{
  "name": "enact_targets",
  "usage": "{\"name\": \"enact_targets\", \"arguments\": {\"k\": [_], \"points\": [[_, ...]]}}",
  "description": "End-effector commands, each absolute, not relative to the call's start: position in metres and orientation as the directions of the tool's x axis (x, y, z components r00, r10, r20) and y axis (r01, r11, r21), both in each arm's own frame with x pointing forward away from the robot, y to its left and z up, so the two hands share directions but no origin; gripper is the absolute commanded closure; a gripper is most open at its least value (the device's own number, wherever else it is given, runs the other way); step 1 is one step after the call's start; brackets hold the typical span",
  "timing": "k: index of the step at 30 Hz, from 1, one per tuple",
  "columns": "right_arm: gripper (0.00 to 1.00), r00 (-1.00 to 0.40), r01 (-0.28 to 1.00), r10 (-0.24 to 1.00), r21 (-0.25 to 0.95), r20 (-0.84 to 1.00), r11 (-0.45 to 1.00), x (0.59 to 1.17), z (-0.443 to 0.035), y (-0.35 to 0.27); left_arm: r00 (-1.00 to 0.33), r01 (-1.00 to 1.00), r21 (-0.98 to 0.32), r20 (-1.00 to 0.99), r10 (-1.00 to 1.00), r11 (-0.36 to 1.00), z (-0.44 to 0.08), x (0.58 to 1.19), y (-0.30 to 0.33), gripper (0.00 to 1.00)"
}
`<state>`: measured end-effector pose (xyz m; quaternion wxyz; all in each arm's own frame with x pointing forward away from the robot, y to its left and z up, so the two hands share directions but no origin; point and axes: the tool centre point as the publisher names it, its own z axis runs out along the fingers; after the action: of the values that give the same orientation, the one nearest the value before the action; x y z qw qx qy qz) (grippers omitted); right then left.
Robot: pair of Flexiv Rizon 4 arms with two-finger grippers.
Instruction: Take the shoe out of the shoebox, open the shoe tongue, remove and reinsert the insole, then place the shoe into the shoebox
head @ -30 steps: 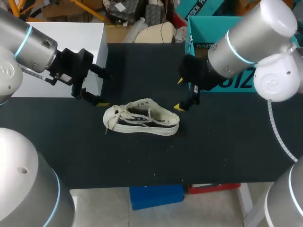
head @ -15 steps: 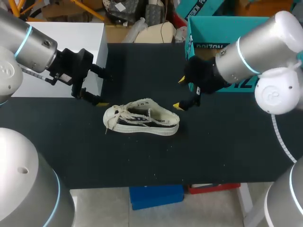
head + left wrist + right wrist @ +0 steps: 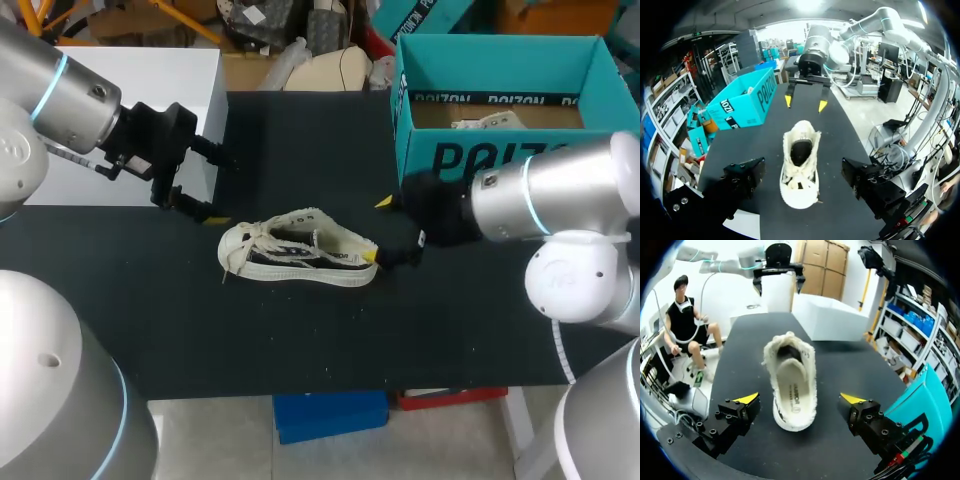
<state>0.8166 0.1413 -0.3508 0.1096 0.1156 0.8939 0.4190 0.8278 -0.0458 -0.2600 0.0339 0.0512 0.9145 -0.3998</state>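
A cream canvas shoe (image 3: 298, 250) stands upright on the black table, toe toward my left arm and heel toward my right. Its laces are loose, and the insole (image 3: 791, 390) lies inside it. My right gripper (image 3: 379, 229) sits low at the heel, open, with one yellow tip on each side; neither touches the shoe (image 3: 790, 385). My left gripper (image 3: 218, 188) hangs open a little off the toe, and the shoe (image 3: 800, 162) lies ahead of it between the wide fingers. The teal shoebox (image 3: 500, 160) stands open at the back right.
A white box (image 3: 140, 80) stands at the back left, just behind my left gripper. Something pale (image 3: 485, 120) lies inside the shoebox. Bare black table stretches in front of the shoe up to the near edge.
My right arm has come down, lowering its gripper beside the shoe's heel. The left arm and the shoe have stayed put.
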Motion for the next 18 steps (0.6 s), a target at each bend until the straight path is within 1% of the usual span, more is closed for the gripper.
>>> {"name": "enact_targets", "arguments": {"k": [1, 7, 18], "points": [[0.00, -0.957, 0.083, 0.277, 0.835, -0.085, 0.543, 0.824, -0.365, 0.142, -0.992, 0.123, -0.728, -0.107, 0.065, 0.675, -0.261, 0.827, -0.047, 0.00], [0.00, -0.960, 0.072, 0.268, 0.846, -0.085, 0.528, 0.829, -0.382, 0.141, -0.992, 0.123, -0.728, -0.107, 0.065, 0.675, -0.261, 0.827, -0.047, 0.00], [0.00, -0.966, 0.042, 0.243, 0.870, -0.091, 0.491, 0.836, -0.399, 0.152, -0.992, 0.123, -0.728, -0.107, 0.065, 0.675, -0.261, 0.827, -0.047, 0.00]]}}
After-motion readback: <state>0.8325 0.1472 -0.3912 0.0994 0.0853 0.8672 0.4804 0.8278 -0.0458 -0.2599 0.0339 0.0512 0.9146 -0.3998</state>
